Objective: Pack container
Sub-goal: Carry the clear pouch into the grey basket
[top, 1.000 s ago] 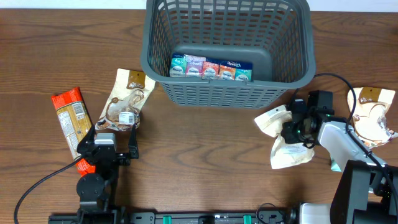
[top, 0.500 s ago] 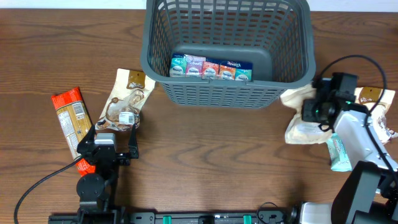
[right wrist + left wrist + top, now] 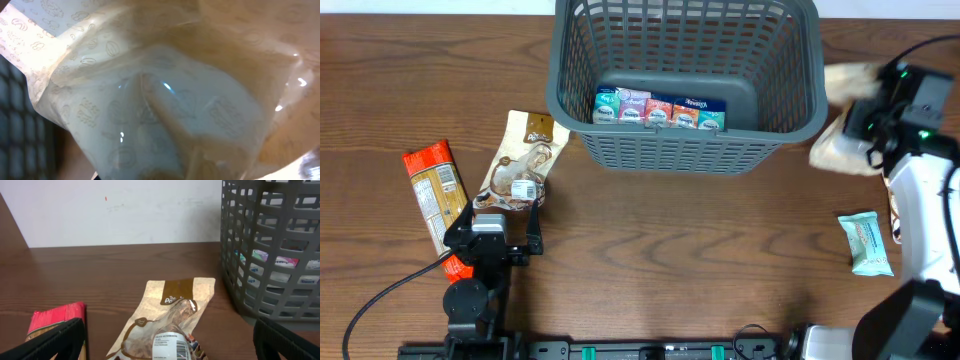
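Upon table, upright container, lengthwise left-right

The basket is standing open on top; boxes are crowding its near wall. A pouch is lying before the left gripper.

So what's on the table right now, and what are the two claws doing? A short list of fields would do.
Container: dark grey basket with slotted sides, at the far side of the table
Inside it: row of small colourful packets on the base
Right arm: right claw shut on a cream pouch, held beside the basket's right wall, not inside
Left arm: left claw open, holding nothing, a brown pouch lying in front of it
Loose on the table: red packet at the left, teal packet at the right
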{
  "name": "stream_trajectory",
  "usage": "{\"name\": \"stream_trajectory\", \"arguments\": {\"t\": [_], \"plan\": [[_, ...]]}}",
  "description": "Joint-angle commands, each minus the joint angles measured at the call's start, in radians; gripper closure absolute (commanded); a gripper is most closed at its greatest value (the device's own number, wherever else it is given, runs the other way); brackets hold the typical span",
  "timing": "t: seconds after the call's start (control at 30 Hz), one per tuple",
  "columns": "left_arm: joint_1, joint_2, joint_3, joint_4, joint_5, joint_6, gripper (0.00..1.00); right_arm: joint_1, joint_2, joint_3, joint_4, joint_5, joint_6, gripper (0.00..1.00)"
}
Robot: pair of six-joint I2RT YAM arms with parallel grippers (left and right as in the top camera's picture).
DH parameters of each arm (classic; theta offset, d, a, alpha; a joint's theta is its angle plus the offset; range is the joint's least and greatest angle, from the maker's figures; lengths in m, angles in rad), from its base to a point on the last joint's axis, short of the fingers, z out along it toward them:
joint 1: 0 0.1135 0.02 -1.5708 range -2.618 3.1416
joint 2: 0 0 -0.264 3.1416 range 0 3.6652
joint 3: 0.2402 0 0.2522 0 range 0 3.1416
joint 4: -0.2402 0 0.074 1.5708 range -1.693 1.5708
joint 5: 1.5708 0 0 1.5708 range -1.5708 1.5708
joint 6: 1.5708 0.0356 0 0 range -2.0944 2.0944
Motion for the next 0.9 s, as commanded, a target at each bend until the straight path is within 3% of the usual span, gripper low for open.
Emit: {"name": "stream_trajectory", "arguments": {"t": [0.0, 0.3, 0.53, 0.67, 0.87], "plan": [[-0.002, -0.001, -0.015, -0.038, -0.01, -0.005, 0.01, -0.008, -0.068, 0.125, 0.002, 0.056, 0.057, 0.99], [-0.002, -0.001, -0.015, -0.038, -0.01, -0.005, 0.01, 0.005, -0.076, 0.383, -0.129, 0.116, 0.041, 0.99], [-0.002, -0.001, -0.015, -0.038, -0.009, -0.005, 0.01, 0.109, -0.076, 0.521, -0.201, -0.016, -0.211, 0.99], [-0.002, -0.001, -0.015, -0.038, -0.009, -0.005, 0.01, 0.222, -0.076, 0.542, -0.204, -0.189, -0.446, 0.99], [-0.002, -0.001, -0.015, -0.038, -0.01, -0.005, 0.01, 0.403, -0.041, 0.542, -0.177, -0.198, -0.56, 0.99]]}}
